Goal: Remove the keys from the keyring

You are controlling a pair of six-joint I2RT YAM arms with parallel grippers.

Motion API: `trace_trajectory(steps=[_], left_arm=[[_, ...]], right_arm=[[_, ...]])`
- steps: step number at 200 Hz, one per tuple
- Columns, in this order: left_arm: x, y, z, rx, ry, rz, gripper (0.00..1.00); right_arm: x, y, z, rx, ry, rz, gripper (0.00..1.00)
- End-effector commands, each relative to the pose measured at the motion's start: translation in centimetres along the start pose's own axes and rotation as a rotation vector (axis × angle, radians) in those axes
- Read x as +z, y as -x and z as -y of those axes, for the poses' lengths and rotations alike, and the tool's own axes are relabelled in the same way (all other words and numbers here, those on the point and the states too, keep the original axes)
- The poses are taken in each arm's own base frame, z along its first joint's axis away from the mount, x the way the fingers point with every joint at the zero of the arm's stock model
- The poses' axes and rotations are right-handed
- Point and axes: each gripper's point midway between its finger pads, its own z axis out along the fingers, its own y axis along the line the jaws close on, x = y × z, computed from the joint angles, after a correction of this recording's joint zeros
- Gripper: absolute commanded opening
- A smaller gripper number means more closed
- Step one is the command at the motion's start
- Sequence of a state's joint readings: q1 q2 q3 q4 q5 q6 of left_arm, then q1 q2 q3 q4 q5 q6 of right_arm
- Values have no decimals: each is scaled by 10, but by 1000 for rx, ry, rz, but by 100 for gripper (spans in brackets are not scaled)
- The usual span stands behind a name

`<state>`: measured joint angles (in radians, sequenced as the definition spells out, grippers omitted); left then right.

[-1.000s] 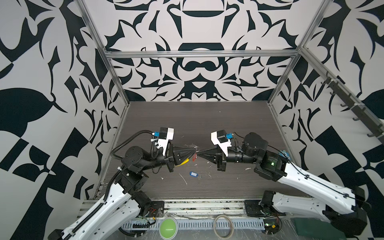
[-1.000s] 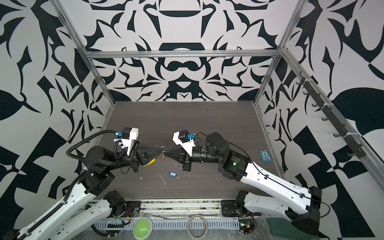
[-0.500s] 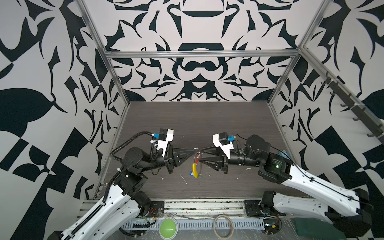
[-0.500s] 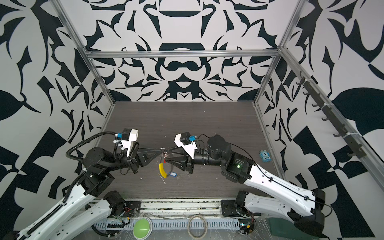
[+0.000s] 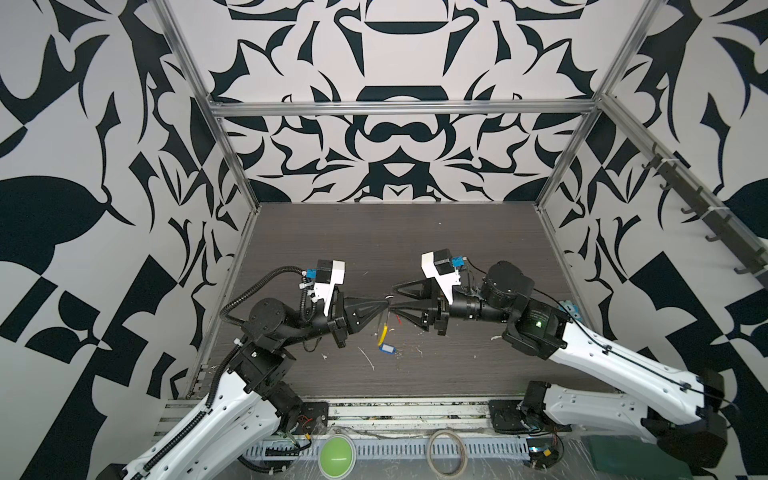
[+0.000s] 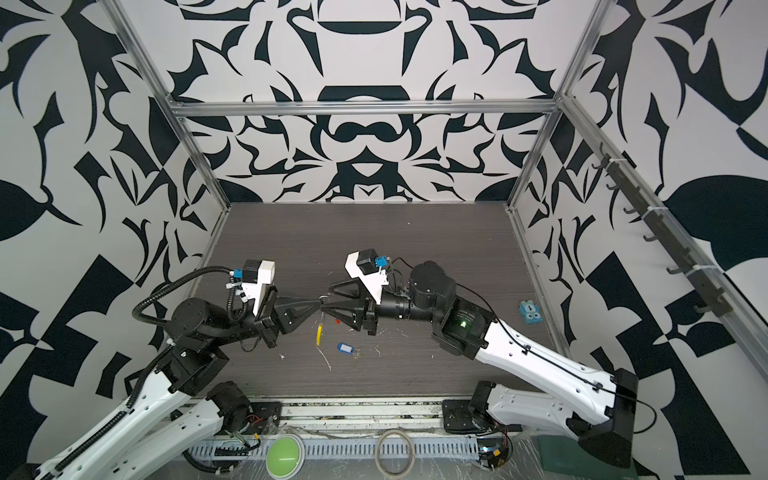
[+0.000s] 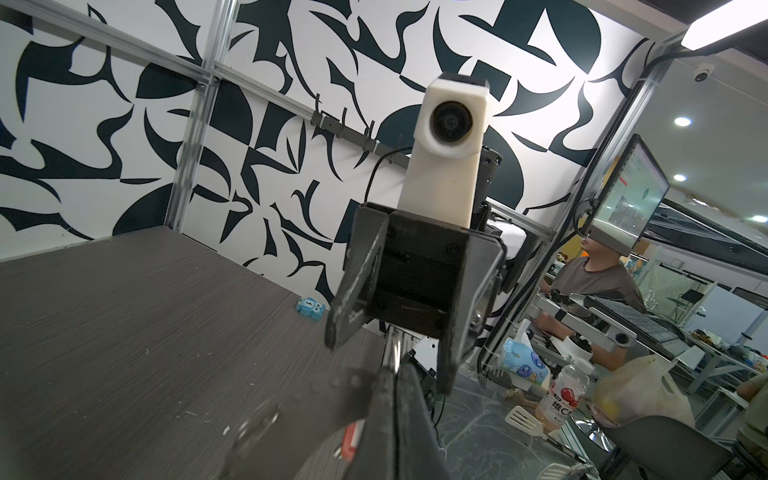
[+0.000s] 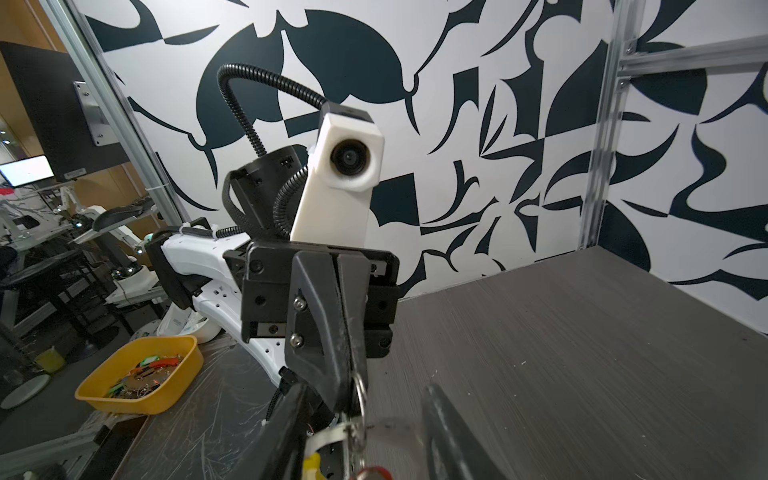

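Over the bench (image 5: 415, 249) middle, in both top views, the left hand (image 5: 385, 303) is pinching the keyring (image 5: 384, 330), fully closed, and the yellow sleeve (image 6: 319, 332) is hanging under its tip. The right hand (image 5: 395, 297) is standing half open just before that tip, holding nothing. The blue tag (image 5: 386, 348) is lying on the bench near the sleeve; the red tag (image 5: 400, 319) is hanging beside the sleeve. From the left wrist, the right hand's fingers (image 7: 353, 291) are showing well apart. From the right wrist, the left hand (image 8: 351, 374) is showing closed, a silver ring (image 8: 360, 390) hanging at its tip.

Bright, even light; blurred wrist foregrounds
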<state>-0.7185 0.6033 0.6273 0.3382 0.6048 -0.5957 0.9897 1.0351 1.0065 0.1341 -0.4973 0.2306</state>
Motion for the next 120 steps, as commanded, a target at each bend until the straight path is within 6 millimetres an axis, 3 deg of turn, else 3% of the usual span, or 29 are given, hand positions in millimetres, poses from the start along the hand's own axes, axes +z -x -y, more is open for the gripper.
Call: trace_trajectory(steps=[1, 82, 120], left_arm=[[-3, 9, 7, 40, -14, 45, 0], [-6, 11, 6, 51, 0, 67, 0], [-8, 14, 6, 61, 9, 87, 0]], right_arm=[[-8, 33, -16, -33, 50, 105, 42], [-4, 21, -14, 0, 62, 87, 21], [-4, 16, -12, 13, 63, 84, 20]])
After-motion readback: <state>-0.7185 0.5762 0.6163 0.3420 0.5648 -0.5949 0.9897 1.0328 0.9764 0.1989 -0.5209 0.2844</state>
